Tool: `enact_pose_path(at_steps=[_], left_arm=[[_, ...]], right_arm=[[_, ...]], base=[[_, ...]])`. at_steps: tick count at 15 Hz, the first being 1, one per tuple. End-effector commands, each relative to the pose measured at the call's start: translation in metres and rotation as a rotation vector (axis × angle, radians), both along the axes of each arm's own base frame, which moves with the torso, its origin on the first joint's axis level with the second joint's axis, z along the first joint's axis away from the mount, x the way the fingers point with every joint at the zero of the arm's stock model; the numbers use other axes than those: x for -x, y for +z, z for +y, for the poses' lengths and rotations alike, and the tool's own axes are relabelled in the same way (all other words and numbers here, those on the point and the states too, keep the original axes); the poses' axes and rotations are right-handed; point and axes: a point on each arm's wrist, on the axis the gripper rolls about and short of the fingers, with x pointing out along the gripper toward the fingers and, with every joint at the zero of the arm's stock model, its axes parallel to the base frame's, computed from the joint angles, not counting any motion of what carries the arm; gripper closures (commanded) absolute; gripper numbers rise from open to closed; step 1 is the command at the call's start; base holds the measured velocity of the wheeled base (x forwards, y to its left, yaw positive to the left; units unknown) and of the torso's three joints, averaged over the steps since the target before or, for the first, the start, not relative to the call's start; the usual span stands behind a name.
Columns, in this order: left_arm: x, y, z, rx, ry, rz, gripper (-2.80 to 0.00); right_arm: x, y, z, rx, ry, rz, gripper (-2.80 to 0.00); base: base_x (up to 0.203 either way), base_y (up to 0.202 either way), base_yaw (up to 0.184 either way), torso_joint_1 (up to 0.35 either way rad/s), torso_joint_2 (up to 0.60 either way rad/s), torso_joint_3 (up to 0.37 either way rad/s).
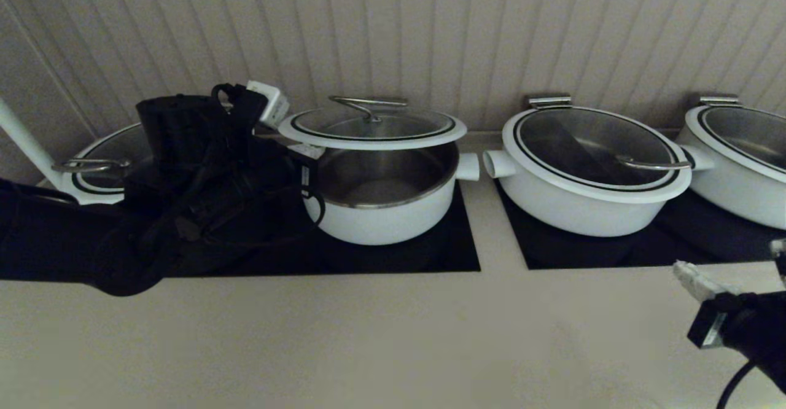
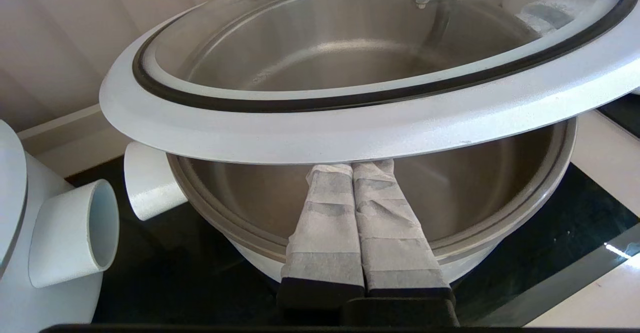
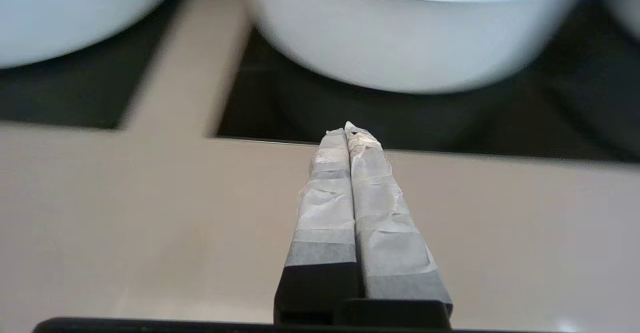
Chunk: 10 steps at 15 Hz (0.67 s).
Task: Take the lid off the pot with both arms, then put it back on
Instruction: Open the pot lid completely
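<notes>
The lid (image 1: 371, 128) hovers tilted above the pot (image 1: 384, 212), which stands open with its steel inside showing. My left gripper (image 1: 302, 151) is at the pot's left side. In the left wrist view the left gripper (image 2: 351, 165) is shut, its taped fingertips pressed together under the lid's white rim (image 2: 350, 133), over the pot's inside (image 2: 500, 183). My right gripper (image 1: 681, 269) is far from the pot, low at the right over the counter. In the right wrist view the right gripper (image 3: 347, 128) is shut and empty.
A wider lidded pot (image 1: 589, 169) stands to the right, another (image 1: 737, 163) at the far right, and one (image 1: 104, 163) behind my left arm. Black cooktop panels (image 1: 393, 255) sit in the beige counter (image 1: 368, 335). A ribbed wall is close behind.
</notes>
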Motion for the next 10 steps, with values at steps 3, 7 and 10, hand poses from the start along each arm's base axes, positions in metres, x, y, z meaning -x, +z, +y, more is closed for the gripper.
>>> enact_pose_path(at_steps=[3,7,10], left_arm=[[0.001,0.002,0.0,0.001,0.0,-0.01,0.0],[0.001,0.002,0.0,0.002,0.0,-0.011,0.0],[0.001,0.002,0.0,0.002,-0.002,-0.011,0.0]], right_arm=[[0.021,0.014,-0.006,-0.005,-0.062,-0.092,0.0],[0.063,0.011,-0.011,0.036,0.008,-0.047,0.0],[0.109,-0.006,-0.017,0.048,0.123,-0.018,0.0]], base=[[0.0,0.0,0.0,0.0,0.0,0.0],[0.0,0.0,0.0,0.0,0.0,0.0],[0.0,0.0,0.0,0.0,0.0,0.0]])
